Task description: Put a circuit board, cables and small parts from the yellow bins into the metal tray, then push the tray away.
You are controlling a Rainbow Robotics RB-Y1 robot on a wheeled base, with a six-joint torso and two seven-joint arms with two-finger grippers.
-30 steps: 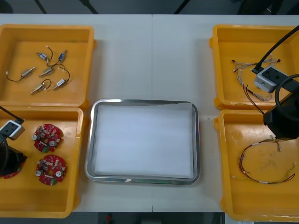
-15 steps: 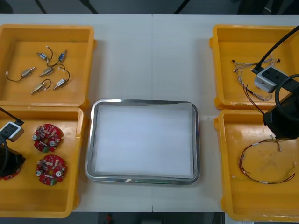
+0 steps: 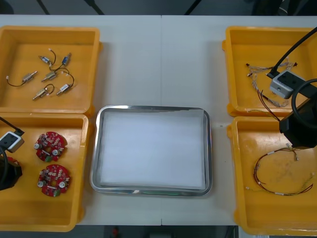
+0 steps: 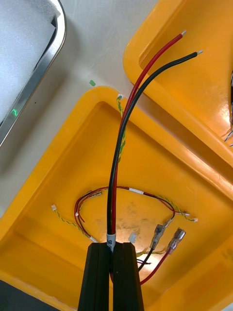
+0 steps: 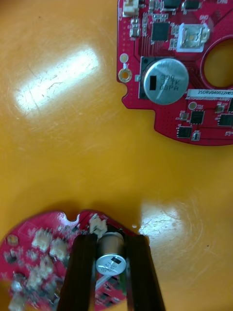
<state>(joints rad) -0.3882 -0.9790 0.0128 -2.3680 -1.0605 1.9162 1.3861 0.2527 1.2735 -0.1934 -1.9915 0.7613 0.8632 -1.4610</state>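
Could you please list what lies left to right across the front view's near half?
Left gripper shut on a round red circuit board, two more red boards, shiny metal tray, red and yellow cable.

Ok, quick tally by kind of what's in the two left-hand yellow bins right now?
small metal parts: 6
circuit boards: 3, one of them between the fingers of the left gripper
Total: 9
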